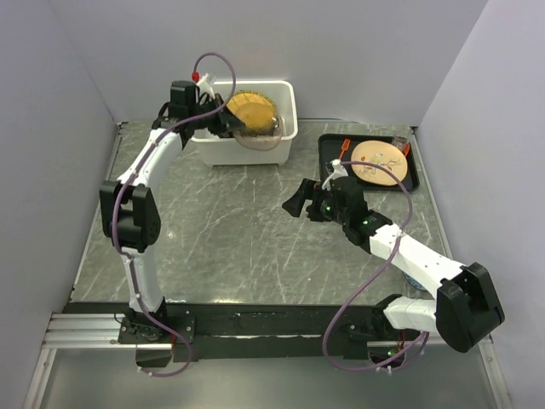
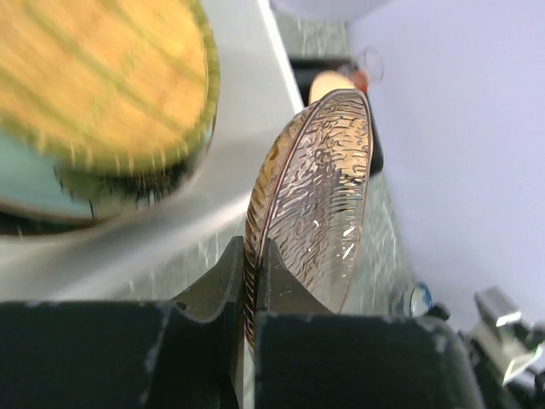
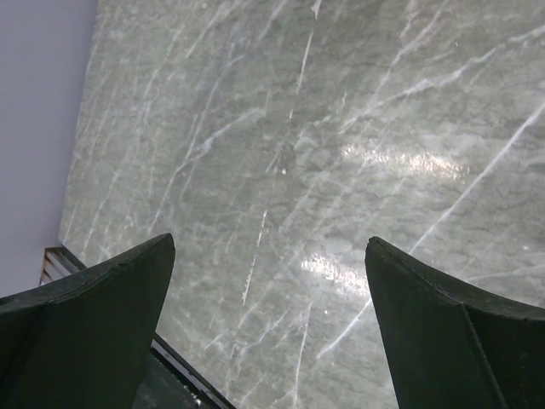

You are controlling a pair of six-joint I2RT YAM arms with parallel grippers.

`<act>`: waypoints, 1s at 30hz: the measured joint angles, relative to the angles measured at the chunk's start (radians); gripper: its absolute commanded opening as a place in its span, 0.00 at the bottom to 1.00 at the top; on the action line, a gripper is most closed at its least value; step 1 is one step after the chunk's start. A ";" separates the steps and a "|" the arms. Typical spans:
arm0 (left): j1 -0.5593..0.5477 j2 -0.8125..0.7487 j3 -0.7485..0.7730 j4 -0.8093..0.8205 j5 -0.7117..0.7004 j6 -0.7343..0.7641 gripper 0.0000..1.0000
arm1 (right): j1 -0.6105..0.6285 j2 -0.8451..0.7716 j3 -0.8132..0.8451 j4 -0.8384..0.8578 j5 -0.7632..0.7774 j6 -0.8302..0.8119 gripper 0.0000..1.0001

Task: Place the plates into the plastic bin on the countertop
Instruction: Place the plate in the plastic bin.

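Observation:
My left gripper is shut on the rim of an amber glass plate, held on edge over the front wall of the white plastic bin. In the left wrist view the ribbed amber plate stands upright between my fingers. Inside the bin lies an orange plate with a green rim, also seen as a blurred orange plate on top of a teal plate. My right gripper hovers open over the marble countertop, with nothing between its fingers.
A flat black tray holding a tan round plate sits at the back right, beside the right arm's forearm. Grey walls close in the table on the left, back and right.

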 measured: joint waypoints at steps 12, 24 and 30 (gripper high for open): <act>0.020 0.187 0.283 0.018 -0.051 -0.135 0.01 | 0.000 -0.002 -0.013 -0.003 0.018 0.000 1.00; 0.050 0.257 0.283 0.123 -0.105 -0.260 0.20 | -0.001 0.005 -0.012 -0.019 0.024 -0.001 1.00; 0.055 0.267 0.267 0.133 -0.136 -0.283 0.27 | -0.001 0.004 -0.012 -0.031 0.029 0.000 1.00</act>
